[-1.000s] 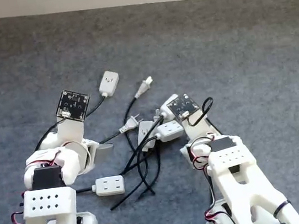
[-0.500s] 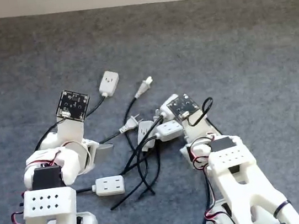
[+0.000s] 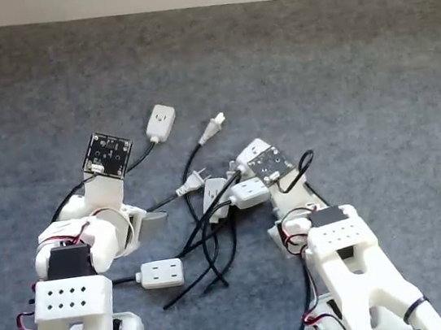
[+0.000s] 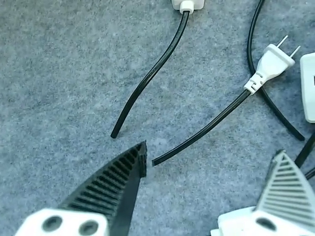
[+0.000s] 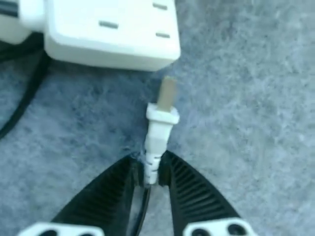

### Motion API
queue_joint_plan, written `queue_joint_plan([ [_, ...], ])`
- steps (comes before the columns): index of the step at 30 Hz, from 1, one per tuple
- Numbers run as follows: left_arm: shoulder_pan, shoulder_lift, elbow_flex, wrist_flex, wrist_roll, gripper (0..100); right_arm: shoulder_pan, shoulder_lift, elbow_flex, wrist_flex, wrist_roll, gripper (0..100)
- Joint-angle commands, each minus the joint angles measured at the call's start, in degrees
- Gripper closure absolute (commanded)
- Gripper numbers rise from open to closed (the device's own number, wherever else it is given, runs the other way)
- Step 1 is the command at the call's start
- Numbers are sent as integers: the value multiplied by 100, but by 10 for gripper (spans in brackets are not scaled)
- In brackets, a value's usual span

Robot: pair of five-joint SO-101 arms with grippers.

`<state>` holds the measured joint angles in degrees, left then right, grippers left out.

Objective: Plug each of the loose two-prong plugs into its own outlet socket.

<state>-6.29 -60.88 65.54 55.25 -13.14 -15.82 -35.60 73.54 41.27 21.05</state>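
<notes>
My right gripper [image 5: 150, 169] is shut on a white two-prong plug [image 5: 158, 130]. Its prongs point at the side of a white outlet block [image 5: 110, 32] and stop just short of it. In the high view this arm [image 3: 338, 239] sits over the cluster of outlet blocks [image 3: 249, 192] at the centre. My left gripper [image 4: 211, 151] hangs open over bare carpet, with nothing between its fingers. A loose white plug [image 4: 273, 61] on a black cord lies beyond it, also seen as the plug [image 3: 193, 183] left of the cluster. Another loose plug [image 3: 215, 123] lies farther back.
A single outlet [image 3: 161, 122] lies at the back left and an outlet [image 3: 162, 272] block lies near the left arm's base. Black cords [image 3: 206, 241] cross and loop between the arms. Grey carpet [image 3: 371, 70] stretches open to the far right.
The right arm's wrist has shifted and turned slightly over the outlet cluster. The left arm has kept still.
</notes>
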Motion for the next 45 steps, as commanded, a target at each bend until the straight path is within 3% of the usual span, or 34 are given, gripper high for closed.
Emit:
queue_joint_plan([
  [1, 75, -66, -22, -62, 53, 627, -40, 40, -22, 136, -35, 896],
  [15, 75, -66, -22, -62, 53, 627, -66, 40, -4, -145, -53, 900],
  [19, 75, -66, -22, -62, 53, 627, -66, 40, -13, -145, -44, 998],
  [26, 40, -66, -75, -62, 53, 628, -40, -22, -321, -136, -44, 994],
  [31, 40, -57, -409, 35, 35, 628, -75, -338, -1543, 1130, -343, 994],
  [34, 75, -57, -945, 545, 44, 627, -145, -1103, -2220, 1209, -659, 994],
  [41, 101, -57, -2457, 1626, 70, 623, -2290, -2659, -1833, 822, -695, 994],
  [45, 268, -57, -2914, 1996, 70, 623, -2958, -2791, -1455, 312, -932, 994],
])
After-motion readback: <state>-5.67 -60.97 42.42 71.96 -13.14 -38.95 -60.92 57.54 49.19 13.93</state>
